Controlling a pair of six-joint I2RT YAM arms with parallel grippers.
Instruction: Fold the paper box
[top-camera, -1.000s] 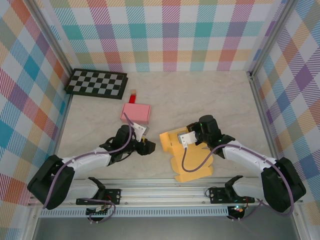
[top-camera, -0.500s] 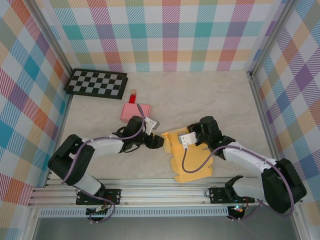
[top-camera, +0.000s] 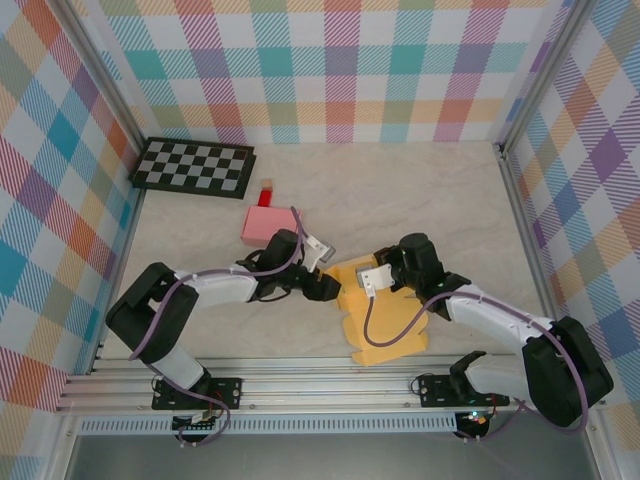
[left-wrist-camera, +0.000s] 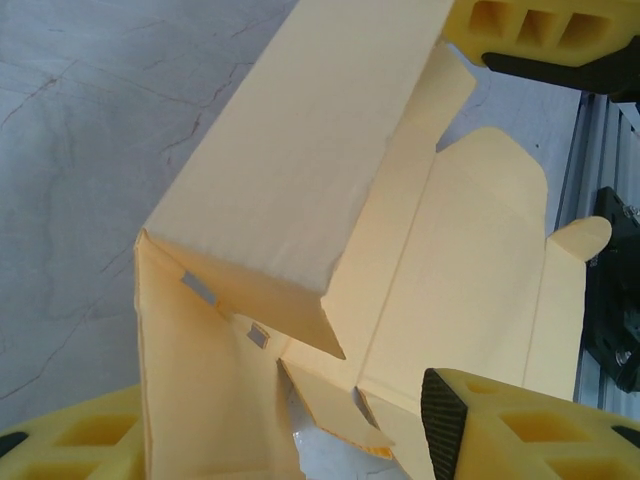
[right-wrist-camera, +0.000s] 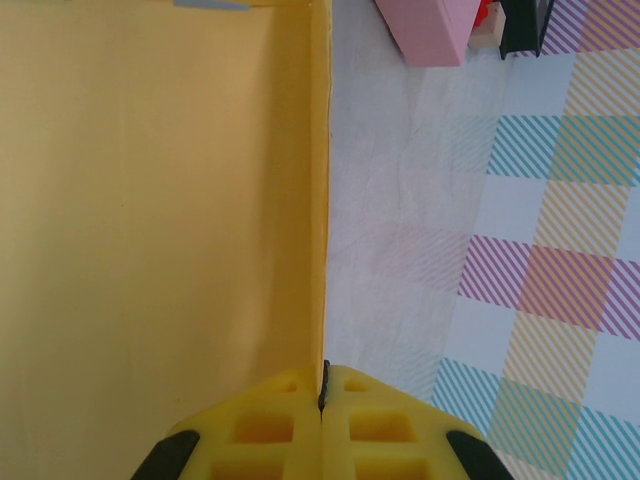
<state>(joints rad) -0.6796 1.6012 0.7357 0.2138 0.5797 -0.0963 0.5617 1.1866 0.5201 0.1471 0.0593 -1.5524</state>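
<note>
While the right gripper (right-wrist-camera: 323, 392) pinches a thin wall of the yellow paper box (right-wrist-camera: 150, 200) between its closed jaws, the left gripper (left-wrist-camera: 250, 430) has its jaws apart on either side of the folded corner.

We see the yellow paper box (top-camera: 385, 325) lying partly folded near the front of the desk (top-camera: 430, 200). The left pincer (top-camera: 327, 287) meets its left edge and the right pincer (top-camera: 362, 283) is at its upper part. Farther back on the left lie a pink box (top-camera: 262, 225), a small red item (top-camera: 267, 192) and a checkerboard (top-camera: 195, 165).
</note>
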